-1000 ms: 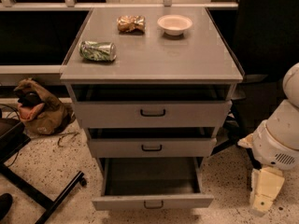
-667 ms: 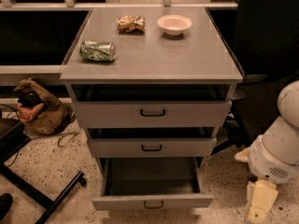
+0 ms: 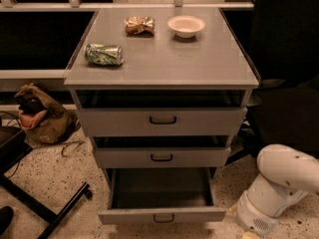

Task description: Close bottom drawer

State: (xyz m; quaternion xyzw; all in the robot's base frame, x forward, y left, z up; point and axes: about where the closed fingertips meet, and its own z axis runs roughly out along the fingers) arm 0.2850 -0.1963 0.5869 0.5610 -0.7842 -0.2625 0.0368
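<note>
The bottom drawer [image 3: 162, 214] of the grey cabinet stands pulled well out, its dark inside bare, its small dark loop handle [image 3: 163, 218] at the middle of the low front panel. The middle drawer [image 3: 161, 157] and top drawer [image 3: 162, 120] above it stand slightly out. My white arm [image 3: 279, 185] is low at the right of the cabinet, beside the open drawer's right corner. The gripper is at the frame's bottom edge, barely in view.
On the cabinet top [image 3: 199, 59] lie a crushed green can [image 3: 103, 54], a crumpled brown snack bag [image 3: 139, 25] and a white bowl [image 3: 186, 26]. A brown bag [image 3: 42, 114] sits on the speckled floor at left, by black chair legs [image 3: 47, 210].
My arm has moved down and a little left; the gripper, visible at lower right before, has dropped partly out of the frame. The drawers have not moved.
</note>
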